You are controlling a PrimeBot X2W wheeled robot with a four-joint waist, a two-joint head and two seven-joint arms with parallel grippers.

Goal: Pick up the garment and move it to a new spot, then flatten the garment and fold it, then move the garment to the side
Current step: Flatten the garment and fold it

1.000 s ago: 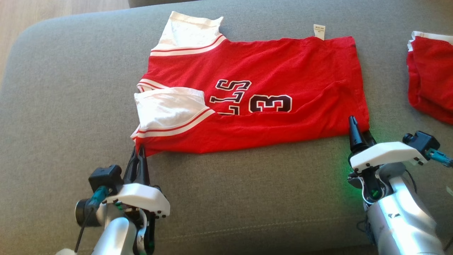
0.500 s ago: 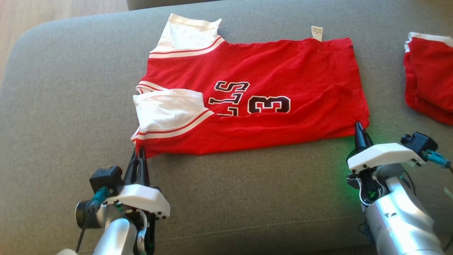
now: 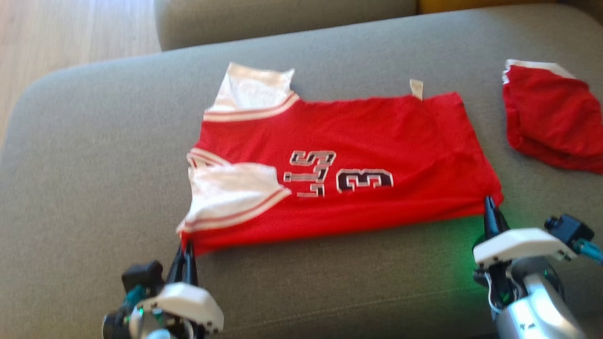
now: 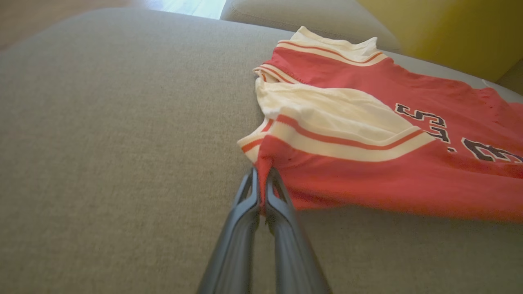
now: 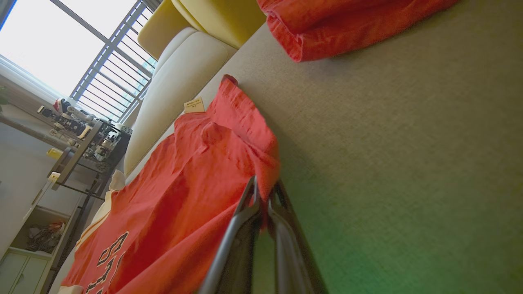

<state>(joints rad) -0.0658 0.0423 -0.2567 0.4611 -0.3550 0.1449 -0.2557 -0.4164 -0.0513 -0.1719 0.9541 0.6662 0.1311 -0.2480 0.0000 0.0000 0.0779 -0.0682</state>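
While the garment [image 3: 377, 141] lies spread, left tool [image 3: 187, 245] clamps its sleeve-end corner; right tool [image 3: 490, 202] clamps its hem corner.

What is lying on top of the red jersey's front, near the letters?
A white sleeve with red stripes is folded over the red jersey, its edge meeting the dark lettering. Whatever letters lie beneath the sleeve are covered and cannot be read.
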